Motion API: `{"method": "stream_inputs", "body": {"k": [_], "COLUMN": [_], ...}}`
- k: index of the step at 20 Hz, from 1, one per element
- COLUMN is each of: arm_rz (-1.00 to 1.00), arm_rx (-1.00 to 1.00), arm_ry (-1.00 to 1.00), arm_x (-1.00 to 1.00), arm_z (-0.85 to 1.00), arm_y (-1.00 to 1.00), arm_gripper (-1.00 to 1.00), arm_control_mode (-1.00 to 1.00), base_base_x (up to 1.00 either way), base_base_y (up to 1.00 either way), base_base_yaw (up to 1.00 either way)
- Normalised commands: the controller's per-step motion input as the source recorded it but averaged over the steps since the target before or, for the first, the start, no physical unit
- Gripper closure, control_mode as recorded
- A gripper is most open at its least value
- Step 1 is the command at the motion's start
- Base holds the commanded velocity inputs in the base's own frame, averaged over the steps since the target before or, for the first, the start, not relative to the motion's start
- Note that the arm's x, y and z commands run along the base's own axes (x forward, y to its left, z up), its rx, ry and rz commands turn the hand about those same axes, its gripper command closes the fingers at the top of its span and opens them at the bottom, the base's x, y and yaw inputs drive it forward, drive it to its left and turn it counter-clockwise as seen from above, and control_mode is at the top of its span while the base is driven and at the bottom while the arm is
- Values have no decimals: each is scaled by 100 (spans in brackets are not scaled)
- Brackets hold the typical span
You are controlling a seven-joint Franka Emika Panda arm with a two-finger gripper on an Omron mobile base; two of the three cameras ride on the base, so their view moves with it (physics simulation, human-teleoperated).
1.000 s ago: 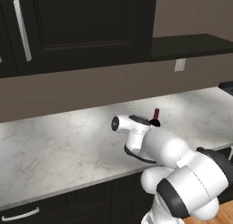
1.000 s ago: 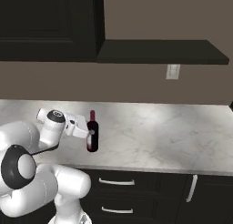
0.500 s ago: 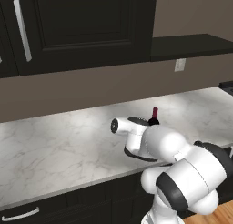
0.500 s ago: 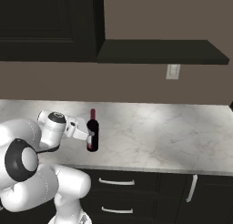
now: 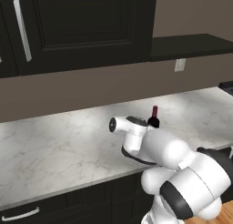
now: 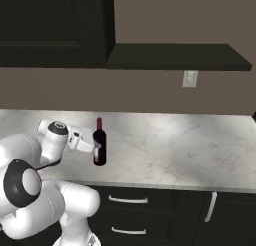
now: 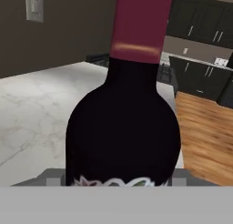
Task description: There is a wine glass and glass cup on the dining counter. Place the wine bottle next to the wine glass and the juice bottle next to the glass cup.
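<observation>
1. One wine bottle (image 6: 99, 142) in play here, held upright just off the marble counter (image 6: 190, 145) under the dark wall cabinets (image 6: 50, 25).
2. From the left, the gripper (image 6: 91, 146) reaches in level at label height, right against the bottle. Clamped or loose? Clamped.
3. Handling guess: glass, so stiff, slick, breakable, and bottom-heavy. I'd grab the wide body, not the skinny red neck.
4. Count: one bottle, one wall outlet (image 6: 189, 78), one shelf (image 6: 175, 57).

White wall outlet (image 6: 189, 78) under dark shelf (image 6: 175, 57), above marble countertop (image 6: 190, 140).
</observation>
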Motion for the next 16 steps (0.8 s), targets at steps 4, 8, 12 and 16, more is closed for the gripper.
{"method": "stream_inputs", "body": {"k": [4, 8, 12, 16], "arm_rz": [0, 0, 0, 1], "arm_rx": [0, 0, 0, 0], "arm_ry": [-1, 0, -11, -10], "arm_x": [-44, -49, -58, -59], "arm_z": [42, 41, 37, 31], "arm_y": [9, 13, 11, 8], "arm_gripper": [100, 100, 100, 100], "arm_control_mode": [-100, -100, -100, -100], "base_base_x": [0, 0, 0, 0], "base_base_y": [0, 0, 0, 0], "base_base_yaw": [0, 0, 0, 0]}}
